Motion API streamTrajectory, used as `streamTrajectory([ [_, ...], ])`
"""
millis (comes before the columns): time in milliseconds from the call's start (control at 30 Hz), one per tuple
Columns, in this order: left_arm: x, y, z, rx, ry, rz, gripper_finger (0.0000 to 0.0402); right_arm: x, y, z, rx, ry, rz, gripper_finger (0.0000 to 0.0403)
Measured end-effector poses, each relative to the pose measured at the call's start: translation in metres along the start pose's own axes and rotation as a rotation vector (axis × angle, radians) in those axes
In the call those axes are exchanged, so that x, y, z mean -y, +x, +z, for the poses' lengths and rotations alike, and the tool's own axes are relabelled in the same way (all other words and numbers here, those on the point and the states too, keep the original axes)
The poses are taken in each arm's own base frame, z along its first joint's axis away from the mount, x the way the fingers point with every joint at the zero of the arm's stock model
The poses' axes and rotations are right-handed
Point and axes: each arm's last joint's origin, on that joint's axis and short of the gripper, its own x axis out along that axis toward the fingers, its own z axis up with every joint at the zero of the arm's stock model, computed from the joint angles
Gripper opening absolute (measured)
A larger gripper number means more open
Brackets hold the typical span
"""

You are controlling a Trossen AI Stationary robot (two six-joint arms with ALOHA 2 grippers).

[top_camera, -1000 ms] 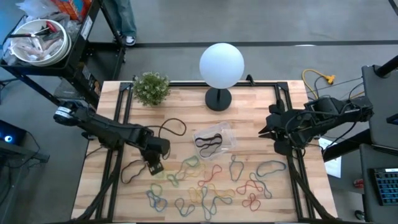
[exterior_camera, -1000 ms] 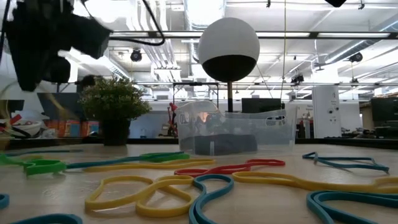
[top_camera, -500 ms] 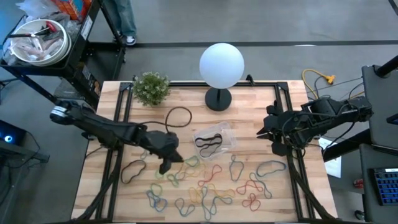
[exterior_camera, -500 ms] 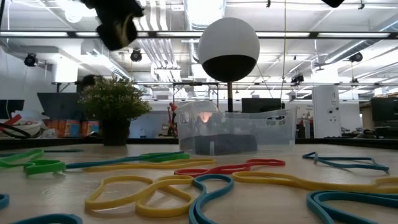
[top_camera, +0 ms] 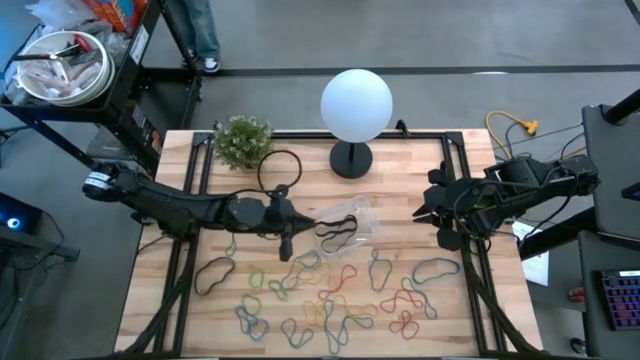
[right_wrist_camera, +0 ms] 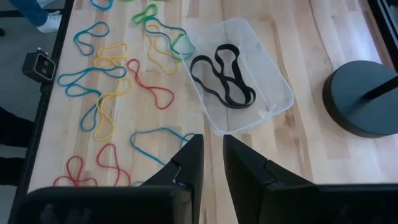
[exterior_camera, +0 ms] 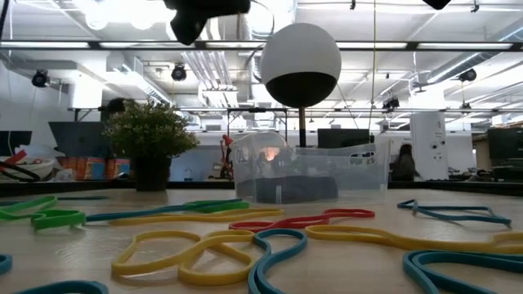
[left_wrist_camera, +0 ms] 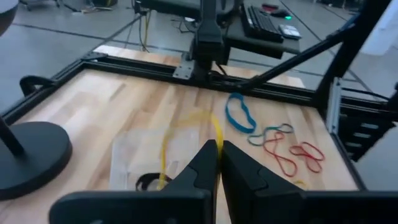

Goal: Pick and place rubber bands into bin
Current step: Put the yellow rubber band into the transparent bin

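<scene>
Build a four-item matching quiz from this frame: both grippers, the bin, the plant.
Things:
1. left gripper
2. right gripper
3. bin
4. plant

States or places:
A. contains a black band
B. far left corner of the table
C. shut on a yellow band
D. open, at the table's right edge

Pairs: 1-C, 2-D, 3-A, 4-B

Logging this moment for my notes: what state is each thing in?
Left tool: shut on a yellow rubber band, beside the bin.
Right tool: empty, waiting at the table's right edge.
Bin: upright, holding black bands.
Other bands: loose on the table.
</scene>
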Motion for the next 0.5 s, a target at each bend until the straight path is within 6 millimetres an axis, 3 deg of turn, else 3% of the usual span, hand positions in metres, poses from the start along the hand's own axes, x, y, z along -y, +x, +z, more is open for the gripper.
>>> streamTrajectory([
  [500,-0.012,0.059,-0.029,0.023,0.001,0.043,0.0,0.001,0.0,0.0,0.01,0.001,-0.016,0.0057],
])
